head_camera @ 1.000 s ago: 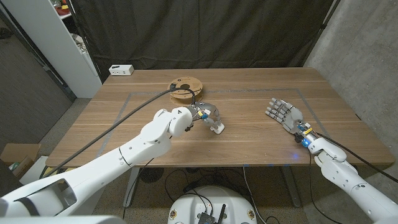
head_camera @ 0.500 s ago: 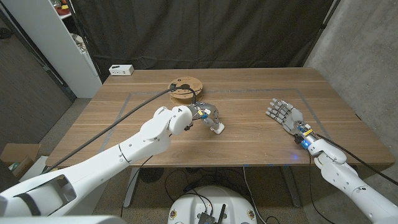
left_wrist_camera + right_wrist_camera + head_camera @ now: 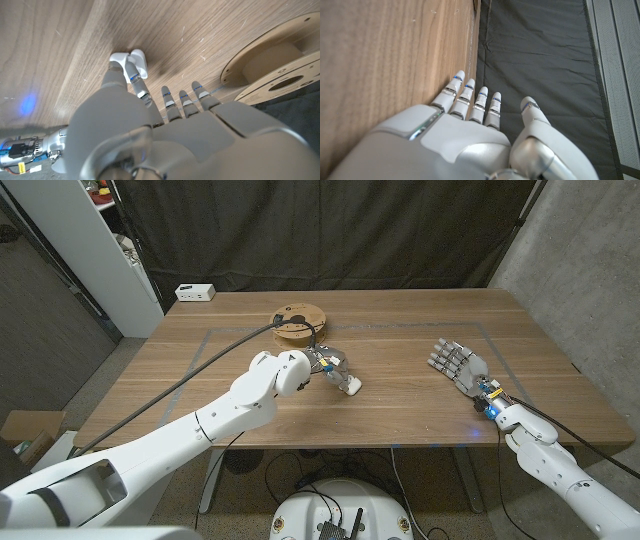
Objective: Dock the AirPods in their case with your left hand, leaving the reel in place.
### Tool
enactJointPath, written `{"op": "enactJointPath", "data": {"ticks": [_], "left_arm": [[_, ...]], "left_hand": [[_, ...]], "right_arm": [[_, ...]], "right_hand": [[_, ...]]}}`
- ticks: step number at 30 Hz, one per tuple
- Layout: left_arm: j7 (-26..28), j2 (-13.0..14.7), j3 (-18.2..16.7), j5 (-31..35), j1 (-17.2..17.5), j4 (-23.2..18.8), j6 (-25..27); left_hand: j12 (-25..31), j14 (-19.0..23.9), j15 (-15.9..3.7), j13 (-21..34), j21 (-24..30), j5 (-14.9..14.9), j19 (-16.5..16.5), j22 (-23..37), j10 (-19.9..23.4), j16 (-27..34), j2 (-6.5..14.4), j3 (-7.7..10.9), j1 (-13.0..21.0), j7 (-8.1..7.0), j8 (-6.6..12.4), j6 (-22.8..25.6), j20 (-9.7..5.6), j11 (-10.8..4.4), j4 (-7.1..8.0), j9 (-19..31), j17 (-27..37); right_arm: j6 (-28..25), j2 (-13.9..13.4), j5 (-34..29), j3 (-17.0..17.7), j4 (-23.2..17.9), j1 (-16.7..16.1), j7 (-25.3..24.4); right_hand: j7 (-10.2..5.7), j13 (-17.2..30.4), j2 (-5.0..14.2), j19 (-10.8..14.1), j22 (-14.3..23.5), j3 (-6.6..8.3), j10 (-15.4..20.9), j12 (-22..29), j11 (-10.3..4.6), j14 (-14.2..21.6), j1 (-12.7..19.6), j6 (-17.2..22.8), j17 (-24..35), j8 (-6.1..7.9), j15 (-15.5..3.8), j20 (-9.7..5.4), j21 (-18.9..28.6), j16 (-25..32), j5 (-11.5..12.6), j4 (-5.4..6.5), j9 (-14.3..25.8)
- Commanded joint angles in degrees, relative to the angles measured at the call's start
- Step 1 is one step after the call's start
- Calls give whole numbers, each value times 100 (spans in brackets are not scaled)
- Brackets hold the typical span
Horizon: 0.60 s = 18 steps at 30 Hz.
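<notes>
Pressing down at mid-table, the left hand [image 3: 328, 364] has a fingertip [image 3: 131, 70] on the white case [image 3: 349, 385], just in front of the reel [image 3: 297, 321]. Grip unclear. Right hand [image 3: 460, 364] empty, fingers spread, well apart.

Black curtain [image 3: 330, 230] behind wooden table [image 3: 400, 415]; white shelf [image 3: 95, 250] beside it.
</notes>
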Motion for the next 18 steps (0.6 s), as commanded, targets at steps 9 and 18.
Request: {"op": "enactJointPath", "data": {"ticks": [9, 18], "left_arm": [[109, -66, -16, 68, 14, 43, -64], [663, 54, -286, -544, 128, 116, -592]], "left_hand": [[48, 120, -362, -16, 40, 37, 26, 20, 81, 76, 131, 2, -278, 127, -95, 61, 31, 7, 145, -84, 6], [0, 137, -368, -28, 61, 28, 67, 20, -41, 45, 143, 74, -206, -17, -430, -656, 0, -10, 29, -141, -6]], "right_arm": [[-61, -32, 15, 7, -66, -5, -34], [-86, -9, 8, -11, -34, 61, -51]], "right_hand": [[25, 9, 63, -8, 33, -21, 25, -9, 21, -24, 30, 25, 3, -6, -581, 36, 2, 31, 1, 1, 14], [19, 9, 60, -8, 34, -25, 14, -15, 20, -27, 29, 29, 0, -4, -583, 38, 2, 29, 2, -1, 14]]}}
